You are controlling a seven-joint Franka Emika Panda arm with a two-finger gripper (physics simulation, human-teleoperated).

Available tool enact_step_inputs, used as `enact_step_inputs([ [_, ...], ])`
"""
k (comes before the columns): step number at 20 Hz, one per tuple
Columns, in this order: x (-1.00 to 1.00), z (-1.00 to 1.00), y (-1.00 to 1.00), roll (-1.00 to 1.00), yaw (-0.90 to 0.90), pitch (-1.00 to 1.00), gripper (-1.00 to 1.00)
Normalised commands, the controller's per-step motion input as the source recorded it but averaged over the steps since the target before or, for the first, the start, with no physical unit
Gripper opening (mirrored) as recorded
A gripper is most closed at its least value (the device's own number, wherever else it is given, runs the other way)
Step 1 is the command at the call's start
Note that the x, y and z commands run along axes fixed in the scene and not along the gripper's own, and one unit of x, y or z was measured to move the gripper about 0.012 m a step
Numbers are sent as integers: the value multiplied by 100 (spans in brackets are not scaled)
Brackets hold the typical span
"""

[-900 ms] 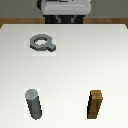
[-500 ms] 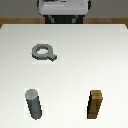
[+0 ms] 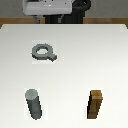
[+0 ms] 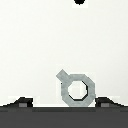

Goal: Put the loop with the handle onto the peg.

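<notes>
At the near edge of the white table [image 3: 70, 65] in the exterior view, two things stand upright and well apart: the peg [image 3: 33, 104], a dark grey round cylinder with a lighter top, toward the exterior view's left, and a brown wooden block [image 3: 96, 104] toward the exterior view's right. Farther back lies the ring [image 3: 43, 52], flat on the table, grey with a round hole and a faceted outer edge, its short stubby handle pointing toward the exterior view's right and slightly nearer the camera. It is on the same side as the peg but clearly apart from it, with bare table between them, and nothing is touching it. Beyond the far edge of the table, the robot [image 3: 49, 8] shows as a pale grey body against a dark background, above and behind the ring. In the wrist view the ring [image 4: 77, 89] appears again against the white surface, its hole open and clear and its handle tab slanting away from the body. It sits between the two dark fingertips [image 4: 21, 103], which show only as small tips wide apart on either side of it, so the gripper [image 4: 64, 103] is spread and holds nothing. A small dark spot [image 4: 79, 1] sits at the edge of that view; what it is cannot be told.
</notes>
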Motion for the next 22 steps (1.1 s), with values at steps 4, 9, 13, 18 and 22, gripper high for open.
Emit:
enact_step_inputs([
  [4,0,0,0,0,100,0,100],
  [9,0,0,0,0,100,0,100],
  [13,0,0,-25,0,8,0,100],
  [18,20,0,0,0,0,0,100],
  [22,0,0,-25,0,0,0,100],
])
